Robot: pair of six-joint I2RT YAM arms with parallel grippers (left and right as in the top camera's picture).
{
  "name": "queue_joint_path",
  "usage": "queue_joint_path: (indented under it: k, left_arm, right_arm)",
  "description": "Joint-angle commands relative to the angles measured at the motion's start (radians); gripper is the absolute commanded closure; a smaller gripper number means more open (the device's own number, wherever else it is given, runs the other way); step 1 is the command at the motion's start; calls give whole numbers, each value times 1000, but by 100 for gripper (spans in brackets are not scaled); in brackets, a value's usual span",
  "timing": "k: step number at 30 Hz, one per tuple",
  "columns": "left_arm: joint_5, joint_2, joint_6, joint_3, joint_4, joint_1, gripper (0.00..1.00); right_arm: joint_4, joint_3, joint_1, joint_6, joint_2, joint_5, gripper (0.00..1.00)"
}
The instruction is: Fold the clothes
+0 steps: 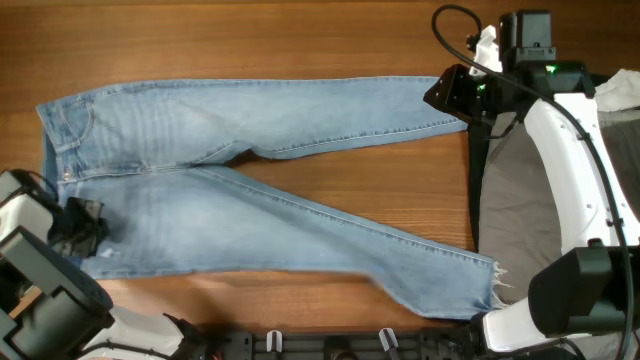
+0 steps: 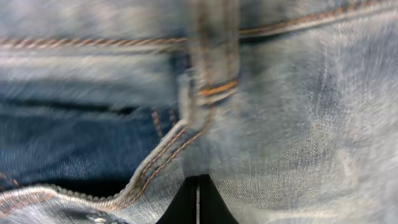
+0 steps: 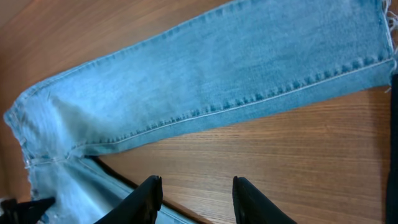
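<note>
1. One pair of light blue denim jeans [image 1: 200, 130] lies flat on the brown wooden table [image 1: 250, 40].
2. The waist [image 1: 55, 130] is at the left end of the table. The two legs point to the right and spread apart like a V.
3. The top leg [image 1: 350, 105] runs nearly straight across. Its end is just beside a grey cloth [image 1: 520, 190] at the right side.
4. The bottom leg [image 1: 340, 235] slants down to the right. Its frayed hem [image 1: 490, 290] is near the front edge of the table.
5. There is bare wood along the far side above the jeans. There is a wedge of bare wood between the two legs, and a thin strip in front of the bottom leg.
6. The left gripper [image 1: 78, 225] sits on the jeans at the waist end, near the front left corner.
7. In the left wrist view its dark fingers [image 2: 186, 208] are pressed together, with only a thin line between them. Denim crowds all around them, with a belt loop [image 2: 214, 62] just above. It looks to be pinching nothing. This picture is blurry.
8. The right gripper [image 1: 447, 92] hangs over the end of the top leg.
9. In the right wrist view its two dark fingers [image 3: 149, 199] are part open. Only bare wood shows between them. It holds nothing and touches nothing.
10. Count: one pair of jeans with two legs, two arms with one gripper each, one grey cloth, and one white cloth [image 1: 620, 90] at the far right corner.
</note>
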Motion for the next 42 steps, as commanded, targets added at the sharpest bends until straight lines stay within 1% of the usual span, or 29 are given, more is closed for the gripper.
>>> queue_joint_path:
  k: [1,3,4,5,6,7,8,9,10,11,12,14,15,16,17,20,22,24,25,26,28,31,34,36,38,39,40,41,42]
  left_arm:
    - [-66,128,-71,-11,144,136,96]
    - [18,127,-12,67,143,169,96]
    - [136,127,32,126,107,166,96]
    - [203,127,46,156,78,160,92]
    - [249,123,57,191,27,150,87]
    - [268,116,92,221,-22,138,82]
    - [271,101,116,243,-62,125,79]
    - [271,79,121,256,-85,112,76]
    - [271,56,121,265,-100,102,76]
    - [271,19,124,270,-120,86,74]
    - [276,-24,124,270,-142,66,74]
    - [325,-124,149,270,-196,1,74]
    - [339,-180,186,270,-238,-54,76]
    - [338,-217,231,270,-271,-105,77]
    - [337,-256,314,270,-315,-196,77]
    - [272,-253,460,241,-369,-498,79]
    - [239,-224,460,204,-332,-652,75]
    - [209,-166,460,180,-194,-805,69]
    - [206,-144,460,180,-122,-837,69]
    - [206,-106,460,180,18,-882,69]
    - [209,-43,460,180,207,-939,68]
    - [214,81,443,180,391,-992,69]
    - [251,233,426,180,502,-1008,70]
    - [241,309,428,180,538,-1005,77]
    - [119,359,413,181,572,-995,80]
    - [-3,395,352,190,615,-968,80]
    - [-53,436,247,233,636,-907,74]
    - [-5,458,203,272,643,-859,70]
    - [67,479,197,320,649,-810,71]
  right_arm:
    - [-3,-14,28,-59,14,18,53]
    - [19,-51,69,-100,14,18,48]
    - [64,-101,110,-95,17,41,47]
    - [75,-129,128,-31,22,109,48]
    - [31,-158,139,155,31,248,56]
    - [-22,-182,138,262,37,306,49]
    - [-27,-214,135,267,40,301,39]
    - [1,-249,127,237,42,299,36]
    - [40,-270,123,196,42,284,36]
    - [129,-301,119,90,43,220,39]
    - [230,-336,119,27,43,169,53]
    - [361,-367,119,56,69,169,80]
    - [392,-367,120,55,98,139,87]
    - [395,-367,120,55,121,111,87]
    - [371,-367,120,53,143,100,76]
    - [334,-364,111,18,120,101,63]
    - [330,-363,101,29,63,87,62]
    - [332,-363,100,40,6,82,62]
    - [329,-364,100,40,3,82,62]
    - [324,-364,100,40,3,82,62]
    - [296,-364,100,40,3,82,62]
    - [243,-364,100,37,3,83,61]
    - [215,-364,100,36,3,83,60]
    - [216,-364,100,48,3,83,59]
    - [217,-364,100,75,3,83,57]
    - [216,-364,100,84,3,78,57]
    - [209,-364,101,84,3,79,57]
    - [198,-364,101,83,3,79,55]
    - [184,-364,102,83,3,79,53]
